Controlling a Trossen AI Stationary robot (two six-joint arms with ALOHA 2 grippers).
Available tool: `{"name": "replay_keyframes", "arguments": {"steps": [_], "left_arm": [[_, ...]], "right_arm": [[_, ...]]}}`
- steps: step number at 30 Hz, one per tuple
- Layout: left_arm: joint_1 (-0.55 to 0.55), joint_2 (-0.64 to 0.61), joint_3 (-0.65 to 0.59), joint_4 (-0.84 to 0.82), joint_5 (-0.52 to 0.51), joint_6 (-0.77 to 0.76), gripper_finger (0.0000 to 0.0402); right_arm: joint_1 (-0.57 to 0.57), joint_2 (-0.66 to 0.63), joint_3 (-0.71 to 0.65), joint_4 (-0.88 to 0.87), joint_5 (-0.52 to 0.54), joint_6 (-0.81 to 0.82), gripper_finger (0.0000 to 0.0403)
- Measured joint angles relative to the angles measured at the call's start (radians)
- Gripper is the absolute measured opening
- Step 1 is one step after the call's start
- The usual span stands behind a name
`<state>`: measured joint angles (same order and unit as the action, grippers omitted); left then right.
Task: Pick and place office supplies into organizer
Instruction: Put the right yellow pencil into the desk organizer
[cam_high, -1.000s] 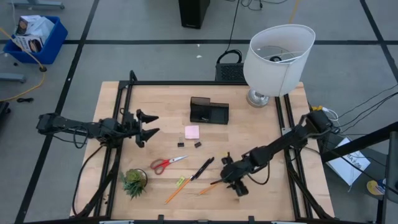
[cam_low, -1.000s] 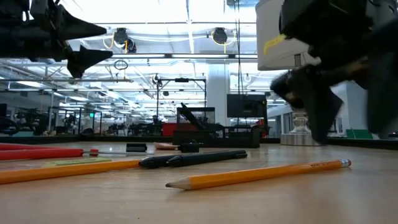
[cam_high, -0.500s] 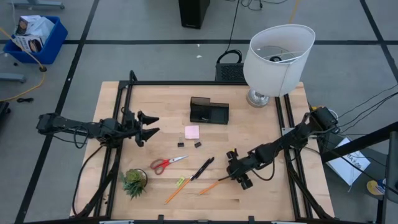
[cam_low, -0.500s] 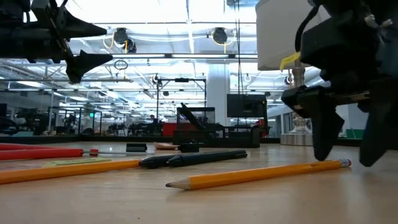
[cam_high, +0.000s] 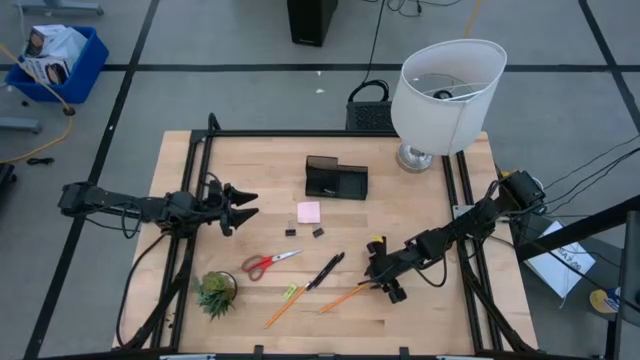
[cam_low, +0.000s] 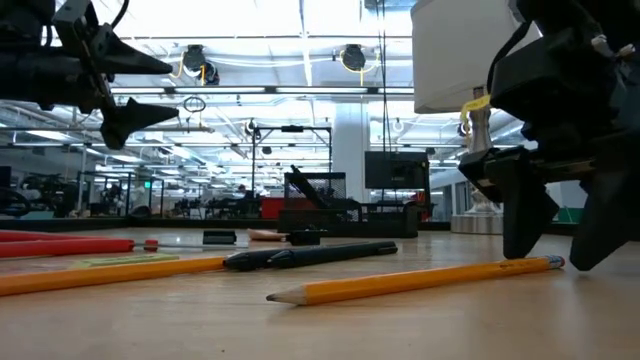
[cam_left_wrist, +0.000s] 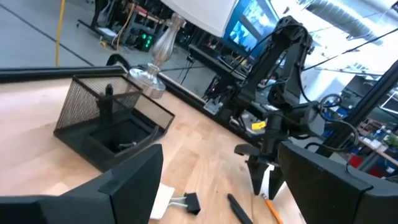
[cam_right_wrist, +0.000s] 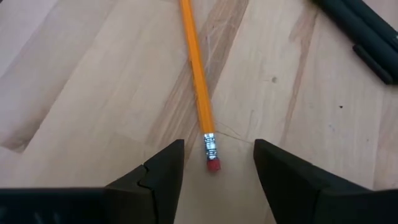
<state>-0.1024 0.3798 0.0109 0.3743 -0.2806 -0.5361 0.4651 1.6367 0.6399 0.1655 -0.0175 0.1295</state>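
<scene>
An orange pencil (cam_high: 345, 296) lies flat on the wooden table, its eraser end (cam_right_wrist: 212, 163) between the two fingers of my right gripper (cam_right_wrist: 217, 148). That gripper is open, slants down low over the table (cam_low: 555, 240) and touches nothing. Black pens (cam_high: 326, 270), red-handled scissors (cam_high: 268, 263), a second pencil (cam_high: 283, 307), a pink sticky-note pad (cam_high: 308, 212) and two small black clips (cam_high: 292, 232) lie on the table. The black organizer (cam_high: 336, 178) stands toward the far edge. My left gripper (cam_high: 240, 205) hangs open above the table's left side.
A white lamp (cam_high: 445, 90) stands at the far right corner. A small green potted plant (cam_high: 216, 292) sits near the front left. Black frame rails (cam_high: 190, 230) run along the table's left and right sides.
My right gripper has sunk toward the table and shifted a little toward the far edge, so that its fingers now stand on either side of the pencil's eraser end. My left gripper has rolled at the wrist without leaving its place. The pencil has not moved.
</scene>
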Motion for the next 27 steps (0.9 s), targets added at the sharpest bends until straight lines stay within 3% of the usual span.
{"name": "replay_keyframes", "arguments": {"steps": [17, 27], "left_arm": [[0.000, 0.000, 0.000, -0.006, -0.009, -0.030, 0.0324], [0.000, 0.000, 0.000, -0.014, -0.008, -0.043, 0.0324]], "right_arm": [[0.000, 0.002, -0.001, -0.002, 0.009, -0.006, 0.0015], [0.003, 0.007, -0.005, 0.167, 0.065, -0.012, 0.0012]]}}
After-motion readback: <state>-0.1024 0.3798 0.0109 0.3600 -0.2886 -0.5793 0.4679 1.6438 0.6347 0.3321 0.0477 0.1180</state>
